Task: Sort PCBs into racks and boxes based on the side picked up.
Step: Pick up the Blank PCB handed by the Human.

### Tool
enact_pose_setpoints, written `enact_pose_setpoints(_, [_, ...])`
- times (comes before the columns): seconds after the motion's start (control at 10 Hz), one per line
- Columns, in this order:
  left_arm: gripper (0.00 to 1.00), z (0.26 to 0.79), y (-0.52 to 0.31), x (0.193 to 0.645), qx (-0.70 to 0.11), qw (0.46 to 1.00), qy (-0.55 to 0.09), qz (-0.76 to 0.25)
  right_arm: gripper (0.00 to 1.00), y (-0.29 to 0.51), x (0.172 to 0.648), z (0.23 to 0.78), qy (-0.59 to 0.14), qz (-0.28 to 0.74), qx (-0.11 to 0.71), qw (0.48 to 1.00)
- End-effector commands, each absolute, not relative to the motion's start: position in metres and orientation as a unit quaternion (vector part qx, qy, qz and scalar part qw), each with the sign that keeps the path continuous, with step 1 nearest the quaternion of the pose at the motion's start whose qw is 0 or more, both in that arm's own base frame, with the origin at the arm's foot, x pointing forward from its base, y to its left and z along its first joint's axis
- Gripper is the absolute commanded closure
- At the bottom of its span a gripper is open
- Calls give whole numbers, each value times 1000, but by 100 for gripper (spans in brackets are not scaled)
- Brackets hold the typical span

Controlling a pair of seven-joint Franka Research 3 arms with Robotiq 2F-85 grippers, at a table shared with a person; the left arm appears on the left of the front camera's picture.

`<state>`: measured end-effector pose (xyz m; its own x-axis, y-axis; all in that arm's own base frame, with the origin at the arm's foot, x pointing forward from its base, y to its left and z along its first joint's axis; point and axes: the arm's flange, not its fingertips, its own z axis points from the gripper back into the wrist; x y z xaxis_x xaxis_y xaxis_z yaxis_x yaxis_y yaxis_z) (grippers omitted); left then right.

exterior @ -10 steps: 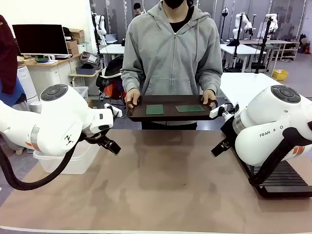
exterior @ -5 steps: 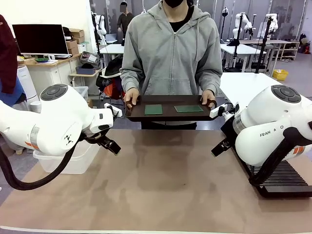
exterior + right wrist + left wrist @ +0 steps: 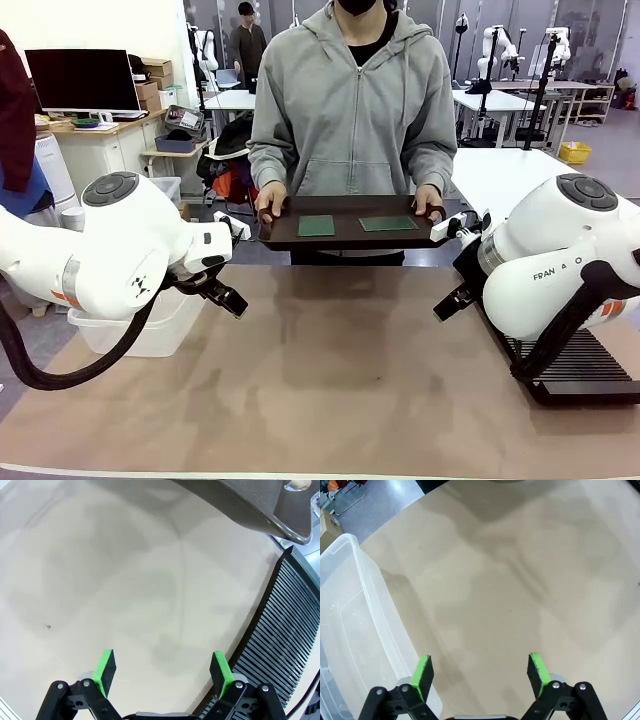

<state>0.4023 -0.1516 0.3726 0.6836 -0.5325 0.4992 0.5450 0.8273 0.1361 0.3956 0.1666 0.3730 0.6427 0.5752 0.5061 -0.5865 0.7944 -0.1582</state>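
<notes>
Person's tray (image 3: 347, 226) barely shifted, perhaps; left end effector (image 3: 480, 664), right end effector (image 3: 163, 661) spread.

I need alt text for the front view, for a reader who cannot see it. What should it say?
A person in a grey hoodie stands across the table, holding a dark brown tray that carries a squarer PCB and a longer PCB. The left arm stands before a clear tub and the right arm over a black slotted rack.

White worktables (image 3: 492, 101) and a dark monitor (image 3: 83, 80) stand behind.
</notes>
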Motion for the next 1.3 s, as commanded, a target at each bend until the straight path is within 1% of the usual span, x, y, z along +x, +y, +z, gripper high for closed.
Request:
enact_pose_setpoints(0.0, [0, 373, -152, 402, -12, 917, -268, -294, 0, 180, 369, 375, -236, 320, 81, 914])
enact_pose_setpoints(0.1, [0, 380, -161, 387, -22, 931, -234, -280, 0, 170, 361, 388, -216, 347, 98, 907])
enact_pose_setpoints(0.2, [0, 390, -163, 386, -41, 927, -221, -299, 0, 159, 362, 402, -197, 374, 122, 898])
enact_pose_setpoints(0.3, [0, 407, -149, 389, -55, 919, -203, -334, 0, 164, 350, 409, -196, 387, 153, 888])
enact_pose_setpoints(0.5, [0, 434, -146, 385, -92, 901, -196, -377, 0, 141, 349, 442, -190, 414, 164, 875])
enact_pose_setpoints(0.6, [0, 449, -136, 374, -113, 892, -185, -397, 0, 138, 334, 458, -182, 414, 176, 875])
enact_pose_setpoints(0.7, [0, 462, -128, 367, -134, 883, -184, -410, 0, 128, 327, 477, -183, 433, 186, 863])
enact_pose_setpoints(0.8, [0, 472, -124, 371, -125, 878, -193, -419, 0, 115, 330, 499, -191, 454, 189, 849])
enact_pose_setpoints(0.9, [0, 491, -107, 376, -115, 870, -210, -432, 0, 110, 324, 518, -214, 461, 211, 835])
enact_pose_setpoints(1.0, [0, 508, -97, 380, -109, 867, -226, -431, 0, 102, 322, 534, -217, 466, 206, 832])
enact_pose_setpoints(1.1, [0, 519, -96, 377, -83, 872, -247, -414, 0, 92, 322, 549, -224, 461, 192, 837])
enact_pose_setpoints(1.2, [0, 521, -99, 374, -56, 881, -253, -395, 0, 89, 318, 551, -263, 417, 164, 855])
